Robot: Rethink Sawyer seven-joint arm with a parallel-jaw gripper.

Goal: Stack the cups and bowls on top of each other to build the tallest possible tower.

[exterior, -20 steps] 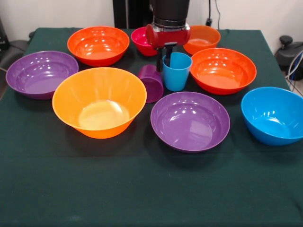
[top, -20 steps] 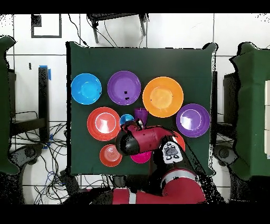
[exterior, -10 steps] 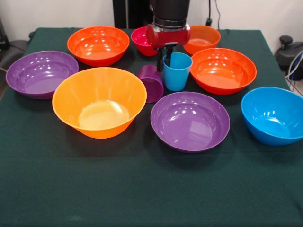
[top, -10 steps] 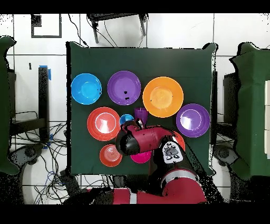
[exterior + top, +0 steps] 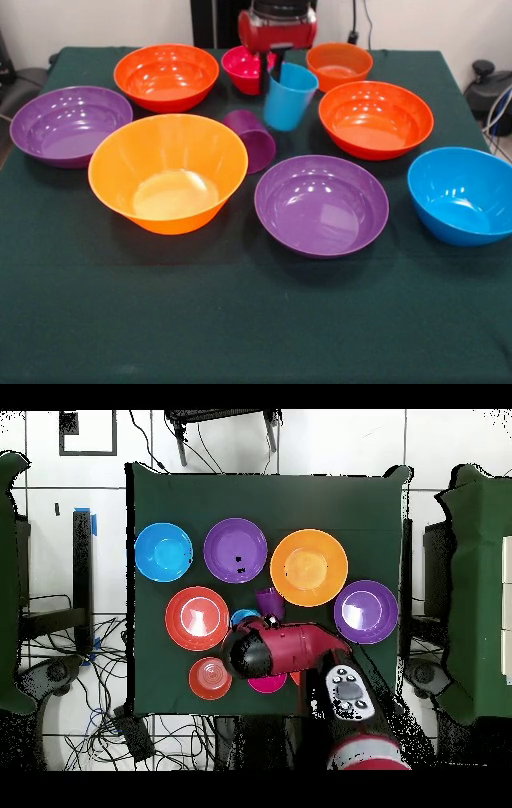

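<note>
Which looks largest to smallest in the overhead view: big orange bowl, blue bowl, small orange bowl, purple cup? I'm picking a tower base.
1. big orange bowl
2. blue bowl
3. small orange bowl
4. purple cup, partly hidden by the arm, yet clearly narrowest.

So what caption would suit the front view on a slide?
Gripper lifts the light blue cup, tilted, clear of the table, bowls spread around it.

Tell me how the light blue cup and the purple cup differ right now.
The light blue cup hangs tilted in the gripper, off the table; the purple cup lies on its side on the cloth, mouth toward the camera. The blue one looks taller, the purple one squatter. Both are smooth, tapered tumblers.
</note>
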